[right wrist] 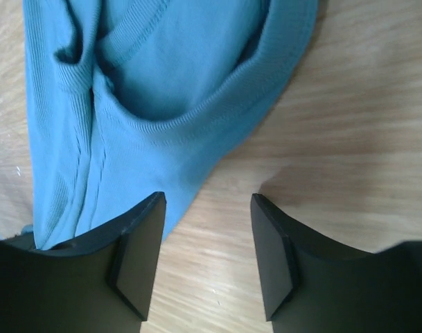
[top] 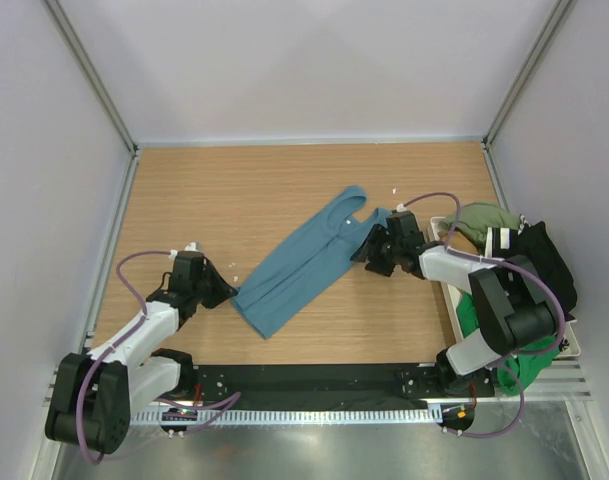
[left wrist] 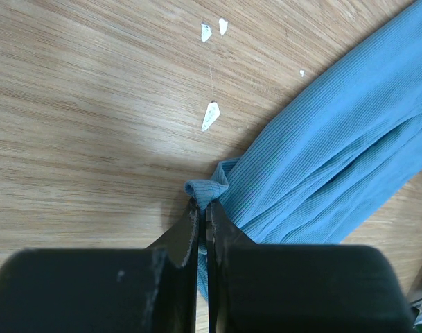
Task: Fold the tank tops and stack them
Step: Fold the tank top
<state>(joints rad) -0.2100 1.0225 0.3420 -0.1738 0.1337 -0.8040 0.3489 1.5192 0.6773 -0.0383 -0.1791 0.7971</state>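
Note:
A teal blue tank top (top: 309, 262) lies stretched slantwise across the middle of the wooden table, straps at the upper right, hem at the lower left. My left gripper (top: 229, 292) is shut on the hem corner of the teal top (left wrist: 209, 189). My right gripper (top: 367, 252) is open and low over the table at the strap end; its fingers (right wrist: 138, 253) stand beside the edge of the teal cloth (right wrist: 162, 90), with bare wood between them. Green (top: 484, 312), olive (top: 484, 218) and black (top: 546, 262) tops are piled at the right.
A white tray (top: 569, 345) at the right edge holds the piled tops. Small white flecks (left wrist: 210, 116) lie on the wood near the left gripper. White walls close in the table on three sides.

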